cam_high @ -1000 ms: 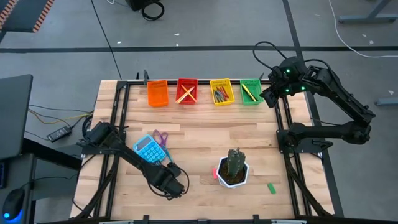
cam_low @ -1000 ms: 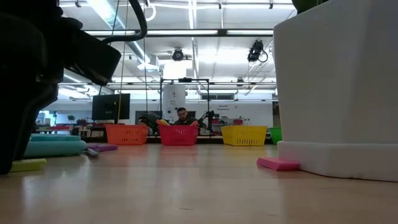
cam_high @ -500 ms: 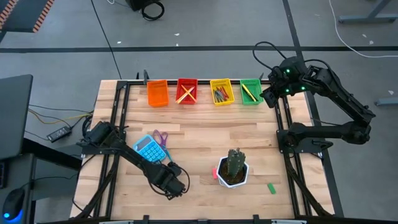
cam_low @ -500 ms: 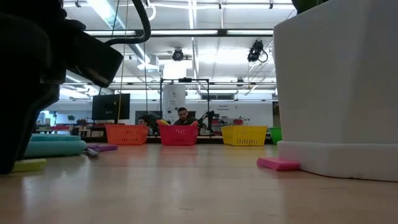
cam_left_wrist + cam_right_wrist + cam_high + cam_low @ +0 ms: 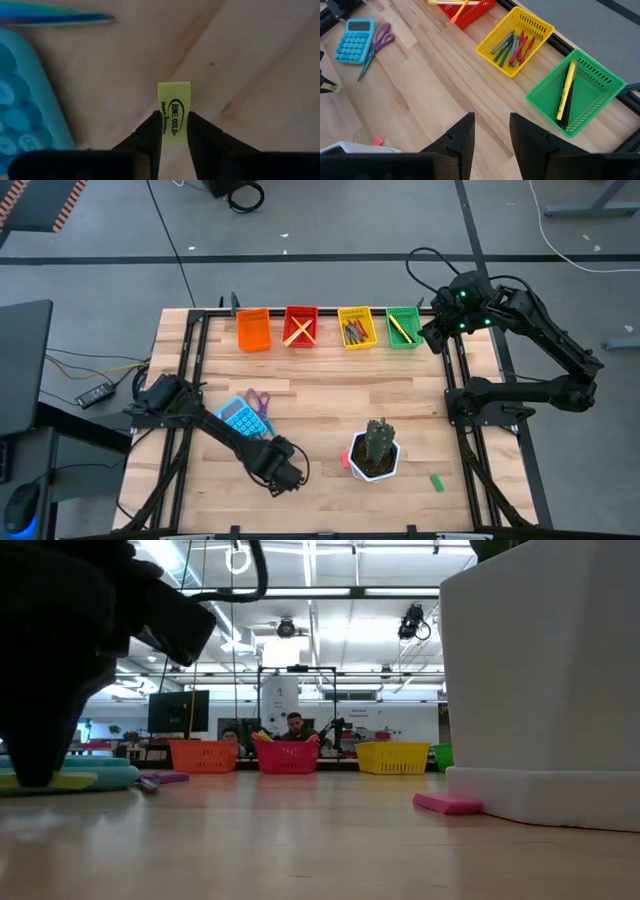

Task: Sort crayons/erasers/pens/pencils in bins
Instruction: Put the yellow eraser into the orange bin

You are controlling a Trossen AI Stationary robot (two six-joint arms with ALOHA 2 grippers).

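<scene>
Near the table's front edge, just beside the blue calculator (image 5: 20, 100), the left gripper (image 5: 175, 131) has its fingers pressed against both long sides of the small yellow-green eraser (image 5: 174, 107), which looks light, rubbery and grippy, best pinched mid-length.
</scene>
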